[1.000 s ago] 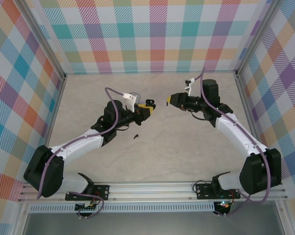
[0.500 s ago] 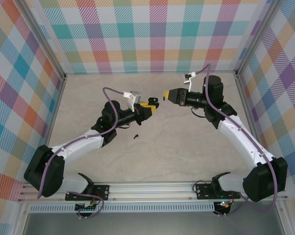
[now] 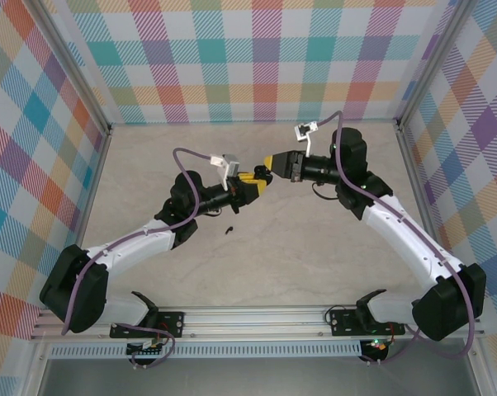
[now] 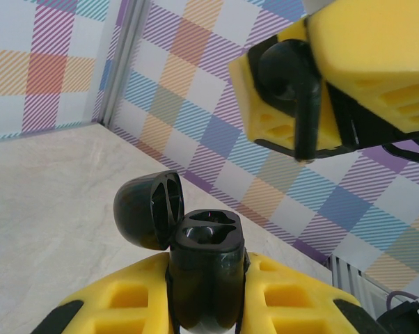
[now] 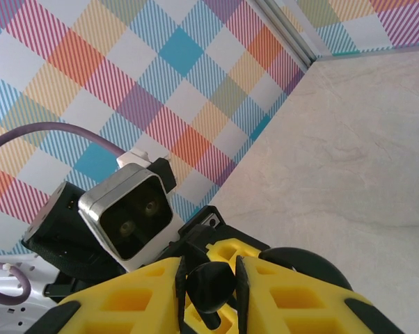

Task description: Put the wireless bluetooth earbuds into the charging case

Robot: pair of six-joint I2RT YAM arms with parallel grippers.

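Left wrist view: left gripper clamps the black charging case around its lower body, upright and mouth up, so the sockets face the incoming arm. The lid is hinged open and hangs off the case's left side, clear of the mouth. The sockets look dark and vacant, though their depth is hard to read. Right gripper hangs above and right of the case, its pads pinching one black earbud by the head. The stem points down, which suits a stem-first drop. The earbud is near the case but apart from it, not yet over the mouth. My judgement is that it needs a sideways shift over the case, then a straight descent. The lid sits on the far side from that approach and should not obstruct; the yellow fingers crowding each other are the likelier trouble. Top external: a second black earbud lies on the table, on the arm-base side of the case and well apart from it. Right wrist view: the left arm's wrist camera and purple cable sit behind the case.
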